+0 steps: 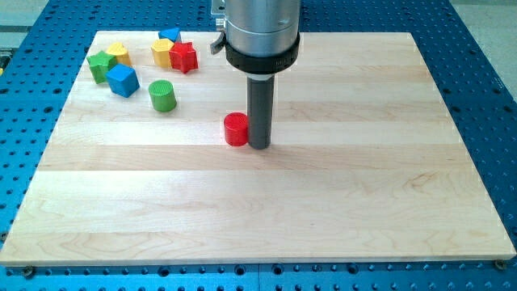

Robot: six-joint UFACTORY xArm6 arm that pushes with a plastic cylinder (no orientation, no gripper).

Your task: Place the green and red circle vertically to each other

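Observation:
The red circle block (236,128) lies near the board's middle, a little to the view's left. My tip (258,146) stands right against its right side, touching or nearly so. The green circle block (162,95) stands up and to the view's left of the red one, well apart from it and from my tip.
A cluster sits at the board's top left: a green block (100,66), a yellow block (119,54), a blue cube (123,80), a yellow block (162,52), a red star (184,57) and a blue block (170,35). The wooden board (323,202) lies on a blue perforated table.

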